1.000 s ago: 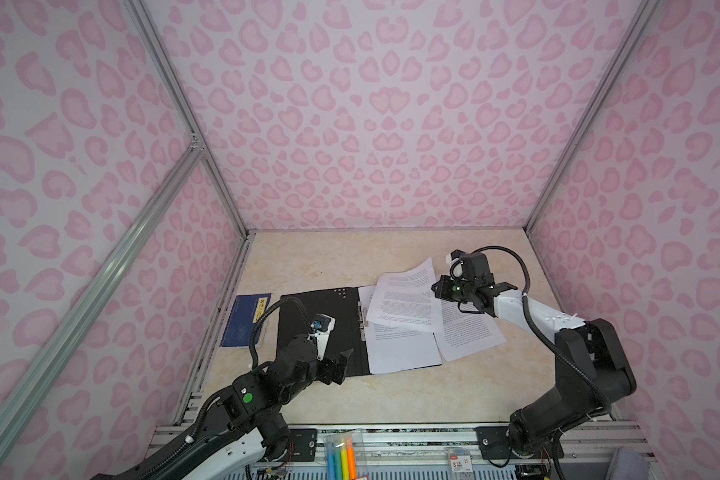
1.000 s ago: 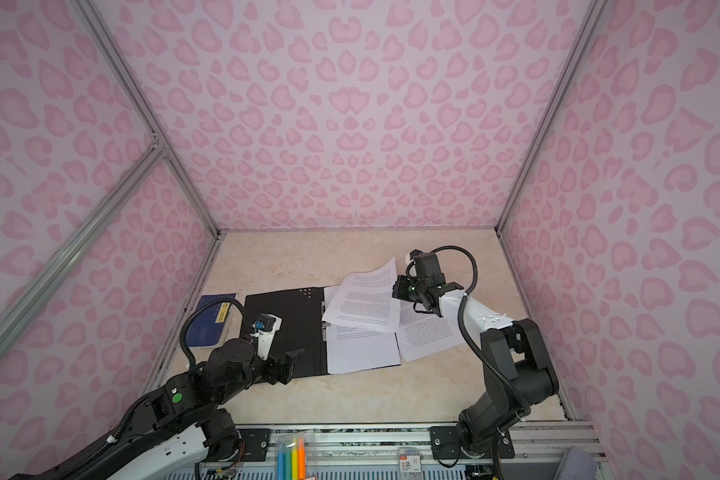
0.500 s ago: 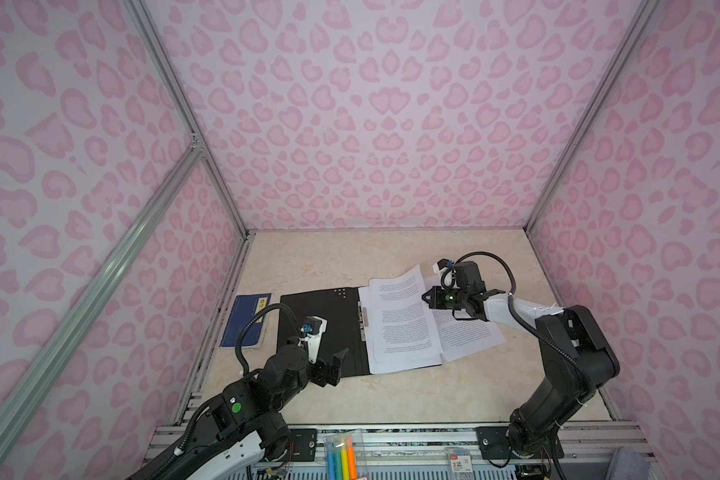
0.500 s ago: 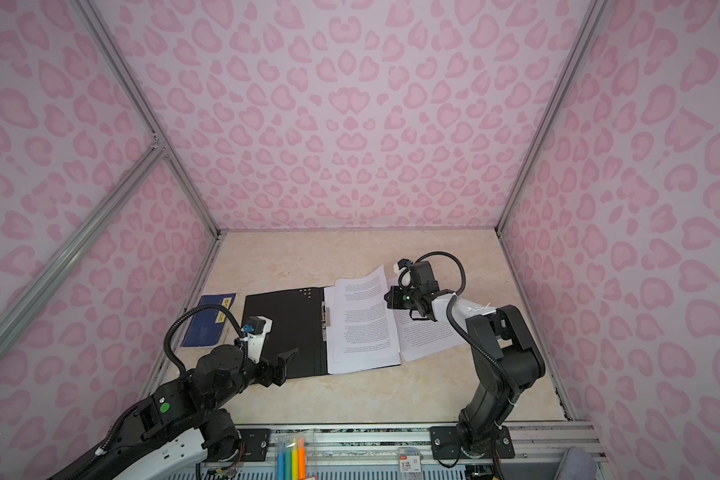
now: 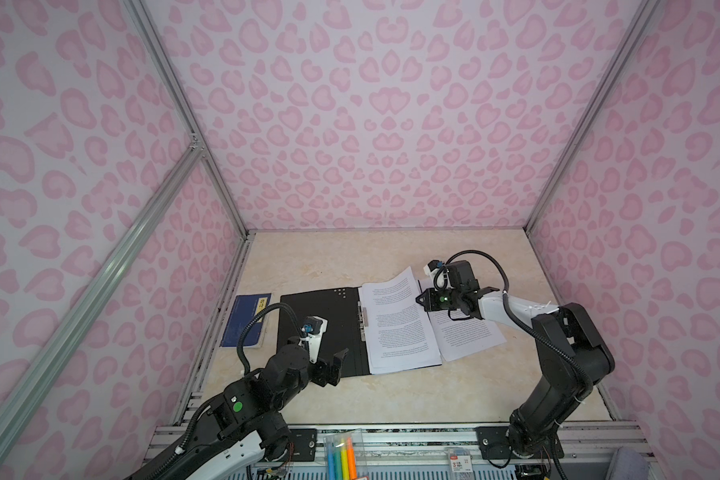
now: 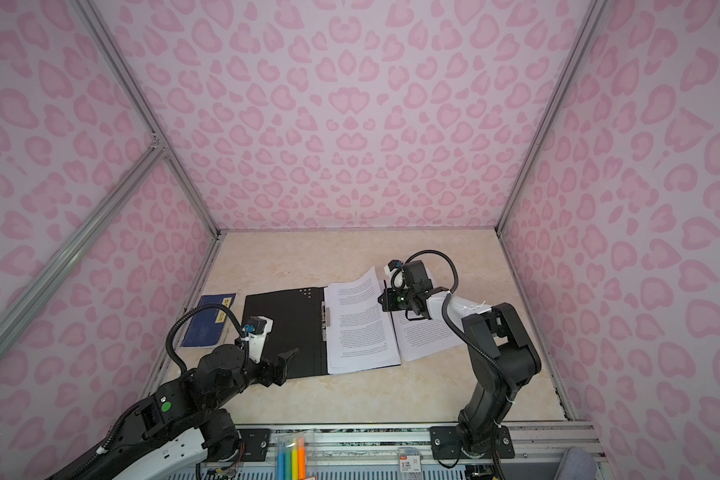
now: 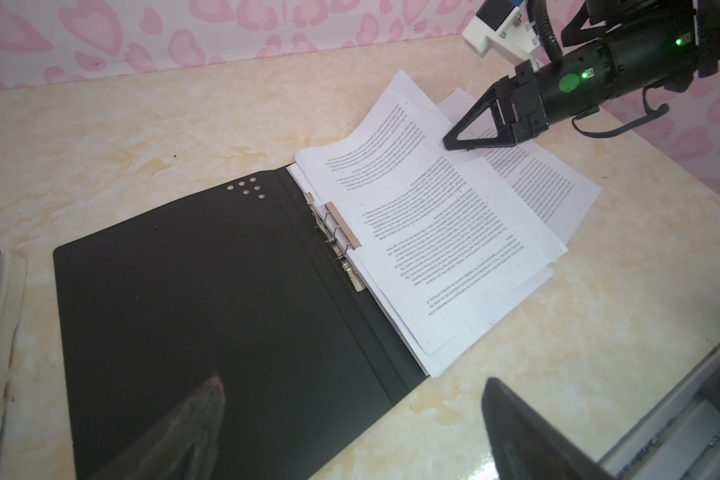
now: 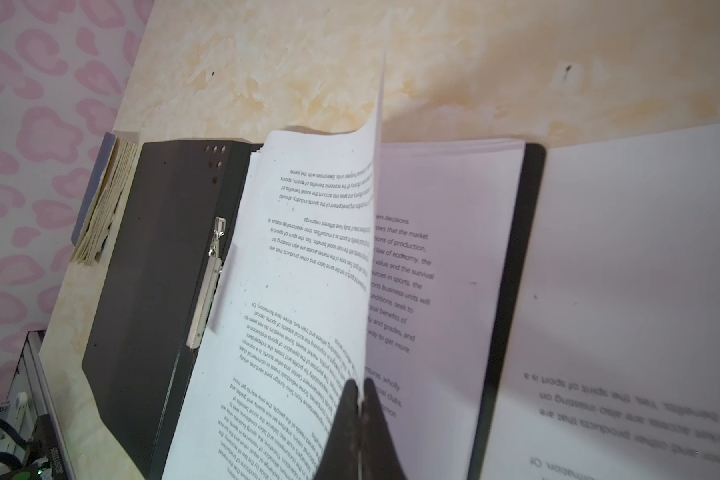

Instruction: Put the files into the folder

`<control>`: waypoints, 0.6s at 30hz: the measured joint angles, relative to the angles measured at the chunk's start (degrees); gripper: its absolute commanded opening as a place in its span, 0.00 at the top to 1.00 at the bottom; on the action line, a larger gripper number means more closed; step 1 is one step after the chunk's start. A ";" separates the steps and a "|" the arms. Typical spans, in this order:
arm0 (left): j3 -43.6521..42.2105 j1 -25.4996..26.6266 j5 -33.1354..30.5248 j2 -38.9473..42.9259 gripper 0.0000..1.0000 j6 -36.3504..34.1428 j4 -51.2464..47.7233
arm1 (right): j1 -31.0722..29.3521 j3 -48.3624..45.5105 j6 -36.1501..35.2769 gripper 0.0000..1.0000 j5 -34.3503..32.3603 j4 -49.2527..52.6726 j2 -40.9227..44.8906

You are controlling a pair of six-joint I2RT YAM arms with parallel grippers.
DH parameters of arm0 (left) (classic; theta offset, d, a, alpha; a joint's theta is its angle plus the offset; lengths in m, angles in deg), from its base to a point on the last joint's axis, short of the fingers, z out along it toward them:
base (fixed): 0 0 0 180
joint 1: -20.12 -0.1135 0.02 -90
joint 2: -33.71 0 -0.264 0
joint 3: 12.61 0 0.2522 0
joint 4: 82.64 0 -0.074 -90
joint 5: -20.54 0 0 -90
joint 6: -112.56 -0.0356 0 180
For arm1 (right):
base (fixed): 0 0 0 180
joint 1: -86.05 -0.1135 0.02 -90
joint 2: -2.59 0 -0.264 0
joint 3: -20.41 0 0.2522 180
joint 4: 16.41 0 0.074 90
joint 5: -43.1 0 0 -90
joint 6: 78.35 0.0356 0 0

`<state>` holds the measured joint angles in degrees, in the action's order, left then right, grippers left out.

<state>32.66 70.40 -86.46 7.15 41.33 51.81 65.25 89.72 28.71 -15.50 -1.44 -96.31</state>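
Files (image 5: 404,359): white A4 paper sheets with dense black print, stacked on the 3 o'clock half of the folder (image 5: 316,324). The folder is a thin flat cover lying open mid-table, black inside up.

Top sheet (image 5: 391,303): a second ago it hung lifted and skewed over the stack. Now it lies nearly square on it, with only the 1 o'clock corner curled up.

Right gripper (image 5: 419,300): pressed together, pinching that sheet's 3 o'clock edge. Judgement: sheet delivered, release comes next.

At least one stray sheet (image 5: 468,338) lies on the beige marbled table (image 5: 350,257) past the folder's 3 o'clock edge, so the task looks unfinished.

Left gripper (image 5: 334,368): hangs over the bare cover's near edge, about 7 o'clock, spread and empty.

Dark blue booklet (image 5: 246,320): at 9 o'clock, clear of the folder.
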 measured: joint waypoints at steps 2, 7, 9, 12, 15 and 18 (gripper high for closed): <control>0.00 0.00 0.00 0.00 0.02 0.00 0.00 | -0.42 0.09 -0.61 1.00 0.17 0.50 0.00; 0.00 0.00 0.02 0.04 0.02 0.00 0.00 | -0.66 0.44 -1.60 1.00 0.24 1.90 0.00; 0.00 0.00 0.04 0.22 0.02 0.00 -0.02 | -0.81 0.44 -1.75 1.00 0.26 2.08 0.00; 0.00 0.02 0.04 0.31 0.02 0.00 -0.02 | -0.83 0.44 -1.77 1.00 0.31 2.08 -0.09; 0.00 0.02 0.04 0.61 0.02 0.00 -0.02 | -0.85 0.44 -1.84 1.00 0.28 2.12 -0.61; 0.00 0.02 0.04 0.59 0.02 0.00 -0.28 | -0.85 0.42 -1.99 1.00 0.11 2.27 -0.74</control>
<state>32.66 70.42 -86.41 7.74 41.33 51.53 64.40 90.13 26.72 -15.39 0.84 -97.05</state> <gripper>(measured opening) 0.976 0.049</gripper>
